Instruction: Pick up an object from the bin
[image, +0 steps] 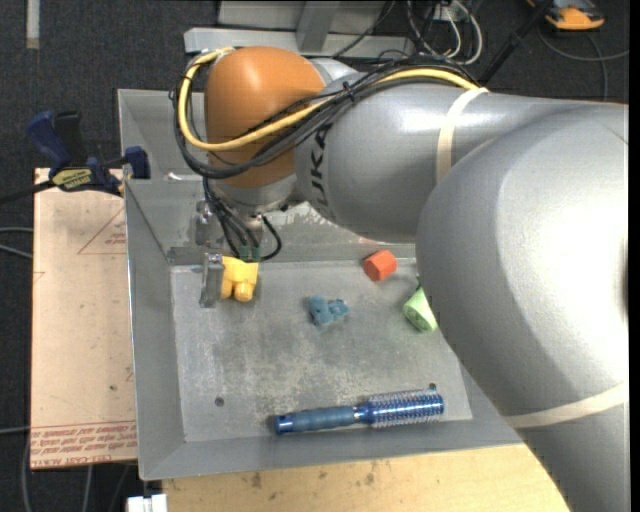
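My gripper (211, 286) is low in the bin's far left corner, under the orange wrist cover. A small yellow block (240, 279) lies on the bin floor right beside it, touching or nearly touching its right side. Whether the block is gripped cannot be made out. A small blue lumpy piece (326, 310) lies a short way to the right of the block, apart from the gripper.
An orange cube (380, 265) sits by the back wall and a green wedge (420, 310) at the right, next to the arm. A blue brush (360, 412) lies along the front wall. The big grey arm covers the bin's right side.
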